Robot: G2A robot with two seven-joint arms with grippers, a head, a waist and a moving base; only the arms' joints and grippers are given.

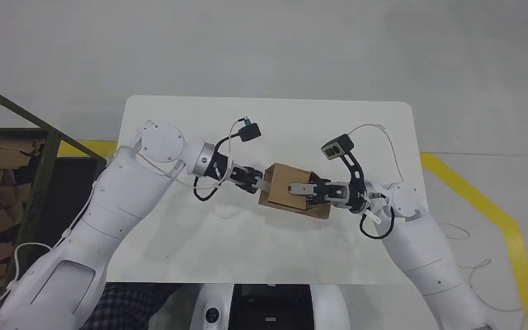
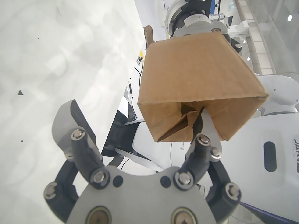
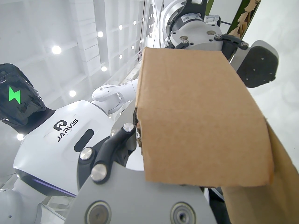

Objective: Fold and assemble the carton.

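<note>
A brown cardboard carton hangs over the middle of the white table, between my two arms. My right gripper is shut on the carton's right end, and one of its fingers lies along the carton; the other is hidden behind the cardboard. My left gripper is open at the carton's left end. One of its fingers pokes in among the folded end flaps of the carton, and its other pad stands well clear to the side.
A dark green rack with cardboard scraps stands off the table's left side. Yellow floor tape runs past the right side. Bare tabletop lies in front of and behind the carton.
</note>
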